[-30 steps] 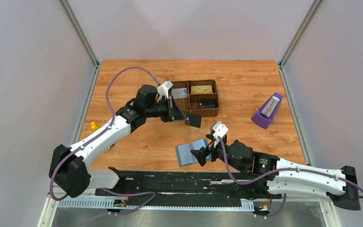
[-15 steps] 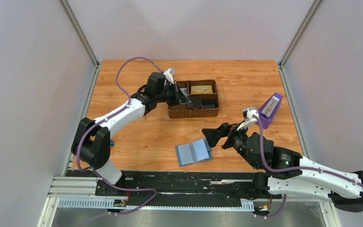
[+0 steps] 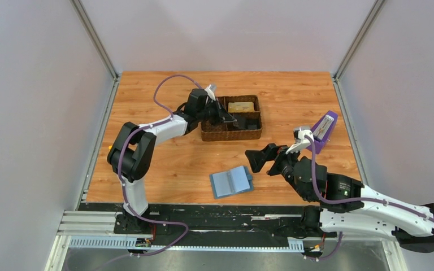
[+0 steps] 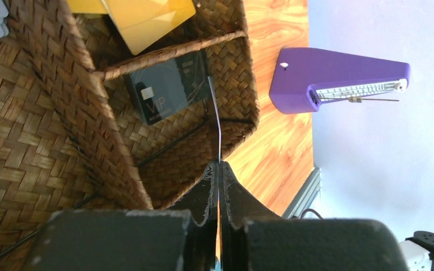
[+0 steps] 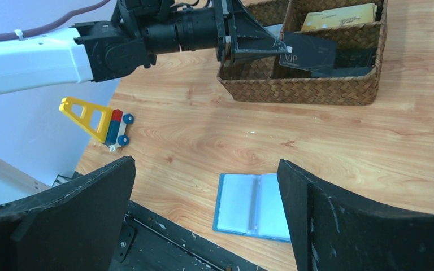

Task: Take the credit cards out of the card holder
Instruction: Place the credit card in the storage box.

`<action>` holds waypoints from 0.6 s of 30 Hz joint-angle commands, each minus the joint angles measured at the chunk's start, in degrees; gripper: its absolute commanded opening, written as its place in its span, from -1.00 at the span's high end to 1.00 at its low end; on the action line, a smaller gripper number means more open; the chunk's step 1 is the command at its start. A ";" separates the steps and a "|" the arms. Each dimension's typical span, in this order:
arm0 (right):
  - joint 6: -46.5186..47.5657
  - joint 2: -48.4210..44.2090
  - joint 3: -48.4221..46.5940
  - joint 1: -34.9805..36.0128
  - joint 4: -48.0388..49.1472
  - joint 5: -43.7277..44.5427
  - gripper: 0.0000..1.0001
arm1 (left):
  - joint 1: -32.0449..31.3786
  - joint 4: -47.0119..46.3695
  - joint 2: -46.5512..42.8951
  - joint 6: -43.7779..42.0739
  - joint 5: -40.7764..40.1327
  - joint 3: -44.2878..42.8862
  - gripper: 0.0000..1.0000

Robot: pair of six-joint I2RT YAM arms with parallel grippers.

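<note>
Since a second ago, my left gripper (image 4: 218, 169) reached over the woven tray (image 3: 213, 136), pinching a dark card (image 4: 215, 113) edge-on, I think to drop it inside; gold cards (image 3: 241, 106) lie there already. My right gripper (image 3: 264, 158), jaws wide, has withdrawn from the card holder (image 3: 231, 182), which lies open on the tray's near side.
</note>
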State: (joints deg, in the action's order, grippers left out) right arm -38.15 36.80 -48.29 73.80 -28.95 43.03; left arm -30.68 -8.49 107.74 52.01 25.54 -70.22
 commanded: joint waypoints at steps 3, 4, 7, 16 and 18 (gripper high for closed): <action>-1.48 0.96 -1.75 0.21 -1.00 1.11 -1.00 | -0.17 -5.26 0.64 0.53 -0.27 -2.36 1.00; -1.30 1.11 -1.84 0.20 -1.07 1.10 -1.00 | -0.17 -6.20 1.09 0.67 -0.28 -2.20 1.00; -0.97 1.26 -1.81 0.20 -1.17 1.18 -1.00 | -0.42 -7.82 2.69 1.89 0.06 -2.06 1.00; -2.50 -0.33 -0.61 0.23 -1.51 0.96 -1.00 | -1.85 -8.36 5.97 2.07 -0.94 -3.82 1.00; -2.62 -0.48 -0.41 0.20 -1.62 0.72 -1.00 | -2.06 -9.13 6.56 2.28 -1.03 -3.84 1.00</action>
State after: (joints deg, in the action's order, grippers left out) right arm -39.57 37.26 -48.29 73.80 -30.65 43.05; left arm -32.21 -13.85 113.56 53.84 25.21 -71.13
